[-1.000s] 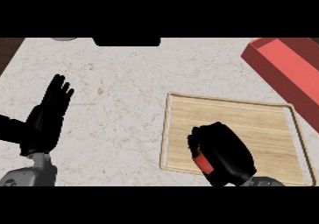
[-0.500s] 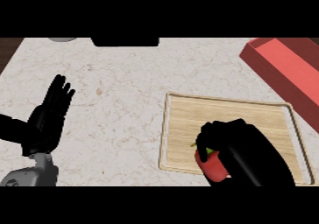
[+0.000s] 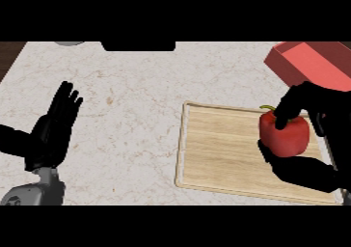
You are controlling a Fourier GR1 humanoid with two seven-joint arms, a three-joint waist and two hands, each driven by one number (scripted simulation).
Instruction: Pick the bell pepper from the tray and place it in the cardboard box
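Your right hand [image 3: 317, 103] has its fingers [image 3: 289, 110] hooked over the top of the bell pepper [image 3: 284, 136], with the thumb cupped under it, so the pepper is grasped between them. It appears raised over the right part of the wooden tray [image 3: 221, 149] rather than resting on it, though from this steep angle you cannot be sure how far clear it is. The pepper stands roughly upright, its green stem pointing up and slightly toward the far side of the counter. What your next move turns on is direction: the cardboard box [image 3: 314, 62], which shows red here, lies beyond the tray toward the far right corner, up and a little right of the pepper, and it is near this hand. Your left hand [image 3: 54, 132] is well apart on the left side of the counter [image 3: 136, 87], open with fingers straight, resting. So carry the pepper away from you with the right arm alone.
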